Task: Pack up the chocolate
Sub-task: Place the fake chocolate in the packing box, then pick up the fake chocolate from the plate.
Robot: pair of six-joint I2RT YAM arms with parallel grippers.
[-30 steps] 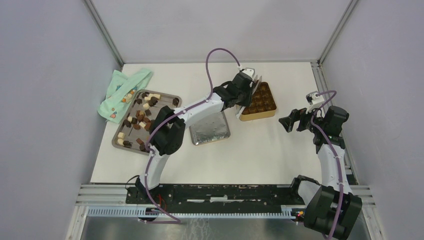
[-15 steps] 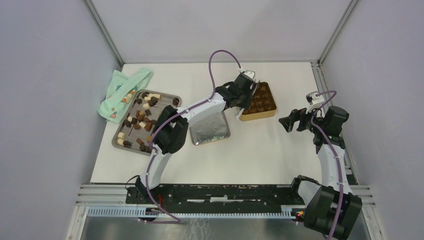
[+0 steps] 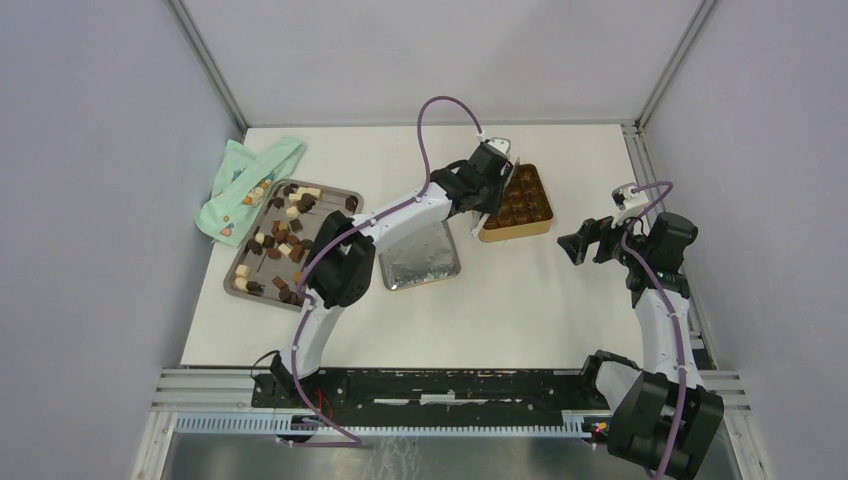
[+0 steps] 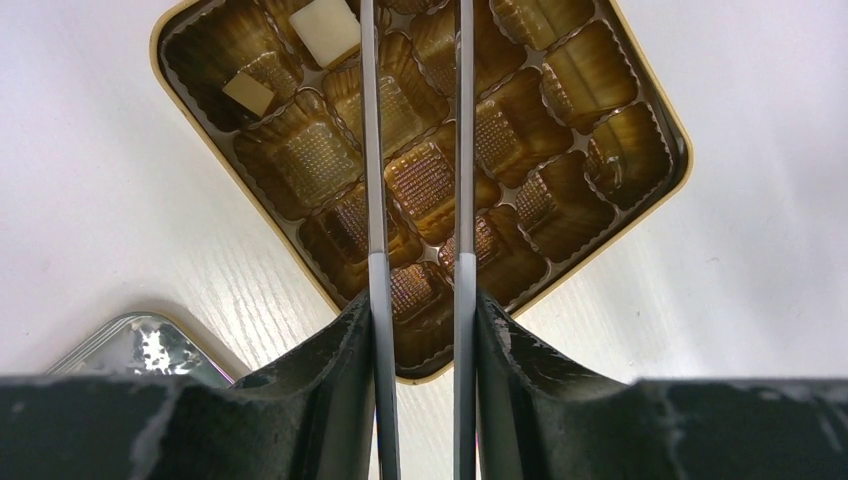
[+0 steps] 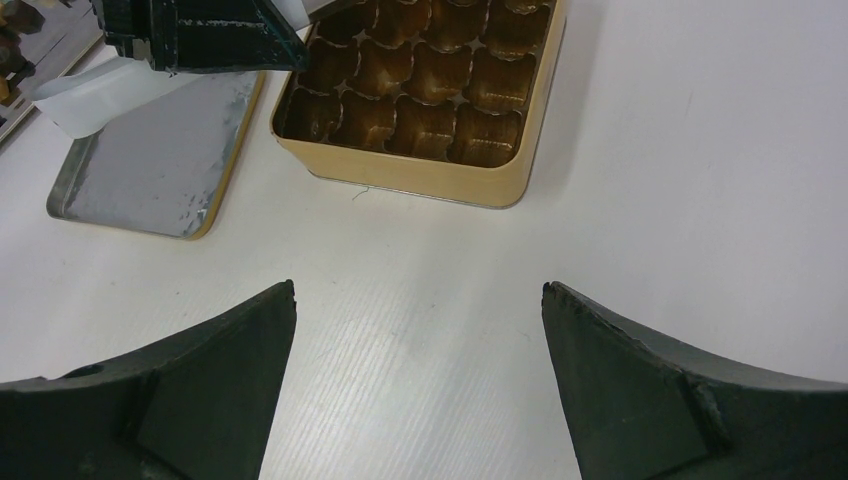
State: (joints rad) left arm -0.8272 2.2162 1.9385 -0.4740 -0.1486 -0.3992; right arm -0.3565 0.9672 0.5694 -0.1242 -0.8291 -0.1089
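My left gripper (image 4: pixel 418 300) is shut on the long metal tweezers (image 4: pixel 368 150). Their two blades run out over the gold tin (image 4: pixel 300 160), and their tips pass beyond the top edge of the left wrist view. Two cream-white chocolate pieces (image 4: pixel 328 25) lie in compartments at the tin's far left corner; the other compartments in view hold nothing. Several more chocolate chunks (image 3: pixel 280 235), dark, brown and cream, lie on the grey tray (image 3: pixel 335 195) at the left. My right gripper (image 5: pixel 420 295) hangs open over bare table, to the right of the tin (image 3: pixel 518 205).
A silver lid (image 3: pixel 420 255) lies flat just left of the tin, also in the right wrist view as the lid (image 5: pixel 160 160). A green cloth (image 3: pixel 248 185) lies behind the tray. Grey walls close in the white table on three sides.
The left gripper with the tweezers has shifted slightly over the tin. The right arm has not moved.
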